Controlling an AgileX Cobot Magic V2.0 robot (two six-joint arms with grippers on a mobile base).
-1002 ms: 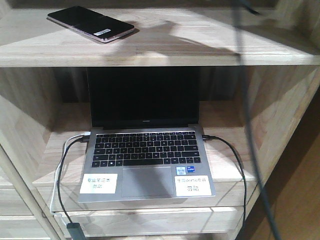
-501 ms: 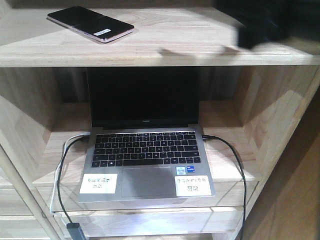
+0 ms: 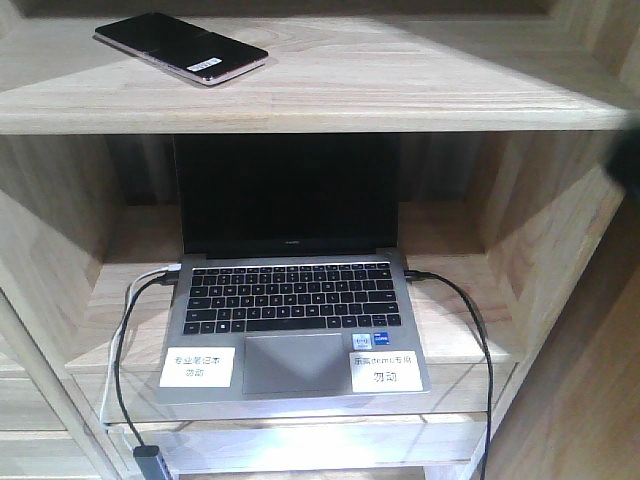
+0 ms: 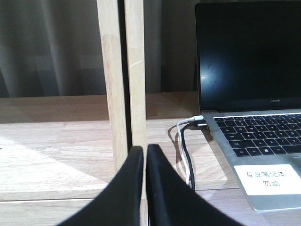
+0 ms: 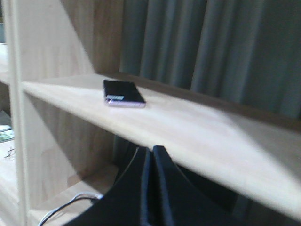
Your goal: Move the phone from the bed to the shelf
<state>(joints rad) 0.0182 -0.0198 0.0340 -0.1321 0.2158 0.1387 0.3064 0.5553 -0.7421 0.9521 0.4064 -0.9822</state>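
Note:
The phone [image 3: 182, 47], a glossy black slab with a pinkish edge and a white sticker, lies flat on the upper board of the pale wood shelf [image 3: 400, 90], at its left end. The right wrist view shows the phone [image 5: 123, 92] on that board, well beyond my right gripper [image 5: 151, 153], which is shut and empty below the board's front edge. My left gripper [image 4: 144, 151] is shut with nothing in it, in front of an upright divider [image 4: 121, 80] of the shelf. The bed is out of view.
An open grey laptop [image 3: 290, 290] with a dark screen sits in the compartment under the phone, with cables [image 3: 125, 340] plugged in on both sides. The laptop [image 4: 254, 117] lies to the right of my left gripper. Grey curtains [image 5: 211, 52] hang behind the shelf.
The dark arm that crossed the right side of the front view has withdrawn out to the right; only a dark blur stays at the right edge. The phone has not moved.

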